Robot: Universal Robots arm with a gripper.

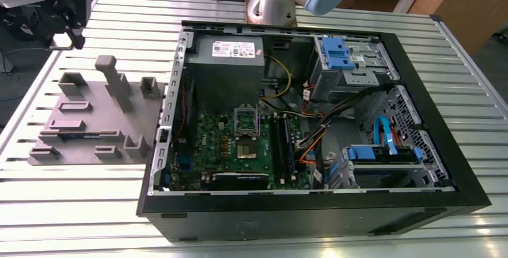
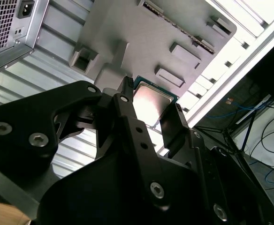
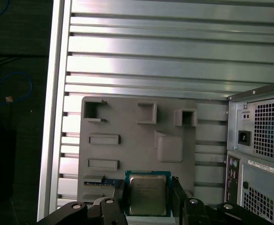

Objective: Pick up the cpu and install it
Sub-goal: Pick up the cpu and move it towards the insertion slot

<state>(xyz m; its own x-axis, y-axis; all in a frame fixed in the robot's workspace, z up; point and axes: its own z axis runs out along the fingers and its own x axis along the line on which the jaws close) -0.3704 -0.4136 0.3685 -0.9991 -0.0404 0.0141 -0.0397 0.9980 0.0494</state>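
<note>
We have the gripper [image 2: 151,104] with its jaws drawn in narrow on the cpu [image 3: 148,194], one finger [image 3: 119,201] on each of two opposite edges. The chip's silver lid faces the camera in both wrist views. The cpu is held clear of the grey fixture plate [image 3: 137,140], which lies beneath it on the slatted aluminium table [image 1: 119,14]. In the exterior view we see the gripper hanging over the table at the exterior view's left, well apart from the open computer case [image 1: 317,210]. The motherboard socket [image 1: 247,148] sits inside that case, far from the chip.
</note>
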